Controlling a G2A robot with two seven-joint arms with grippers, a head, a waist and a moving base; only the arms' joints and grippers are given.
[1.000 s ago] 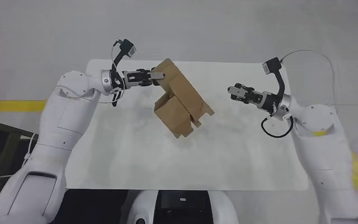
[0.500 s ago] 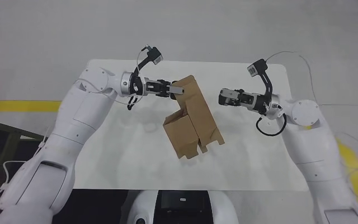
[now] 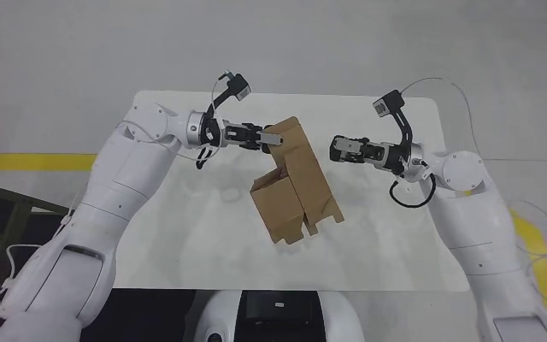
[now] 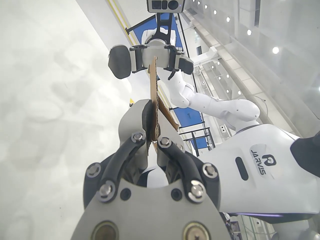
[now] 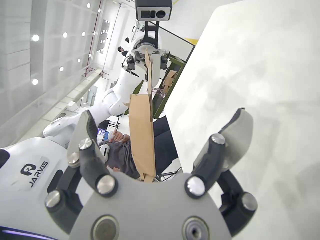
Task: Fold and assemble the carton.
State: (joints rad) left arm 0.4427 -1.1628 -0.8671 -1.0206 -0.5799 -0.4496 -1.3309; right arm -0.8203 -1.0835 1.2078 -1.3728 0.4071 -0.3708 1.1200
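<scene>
Carton point(image 3: 295, 184) is over the middle of the desk point(image 3: 402, 248), its open end toward the near edge. The left gripper point(image 3: 272, 138) pinches tight on its far top flap. The right gripper point(image 3: 333, 147) is spread wide just beside the carton, holding nothing.

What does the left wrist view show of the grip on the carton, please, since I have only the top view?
Observer: The left gripper is shut on the carton, with the corrugated edge pinched between its pads.
Operator: Thank you. How does the other arm stand?
Observer: The right gripper is open. Its fingers are spread wide, and the carton, seen edge-on, lines up between them without touching either one.
</scene>
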